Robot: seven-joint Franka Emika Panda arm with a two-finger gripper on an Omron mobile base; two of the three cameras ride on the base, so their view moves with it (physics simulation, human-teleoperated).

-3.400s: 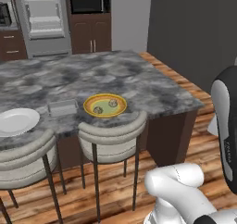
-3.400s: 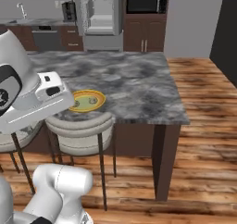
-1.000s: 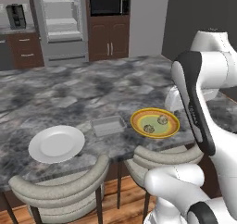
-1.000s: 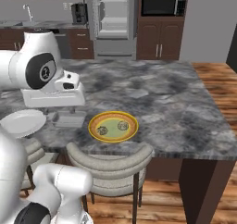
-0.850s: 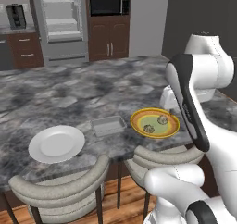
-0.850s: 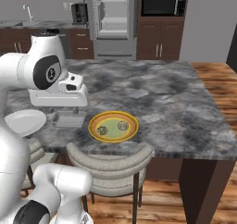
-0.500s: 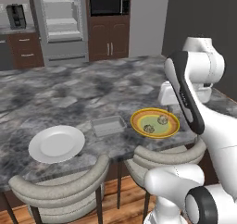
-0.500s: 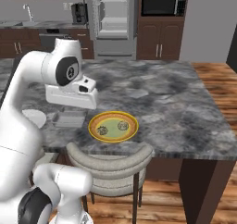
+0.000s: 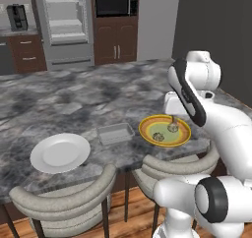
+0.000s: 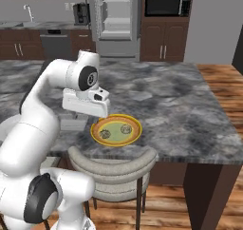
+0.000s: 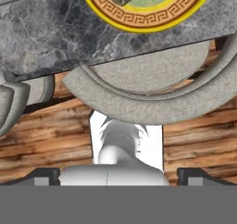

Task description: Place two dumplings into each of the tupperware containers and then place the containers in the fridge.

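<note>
1. We see the gripper (image 11: 118, 174) hanging over the near edge of the counter (image 9: 74, 99), its jaws spread wide with nothing between them.
2. Two dumplings (image 9: 173, 128) lie on the yellow plate (image 9: 147, 129), near the counter edge.
3. One container (image 9: 115, 133) stands just left of this plate, and a white plate (image 9: 60, 152) lies further left.
4. The fridge (image 9: 64, 25) stands open behind the counter, well apart.
5. Two stools (image 9: 64, 200) stand below the counter edge.
</note>
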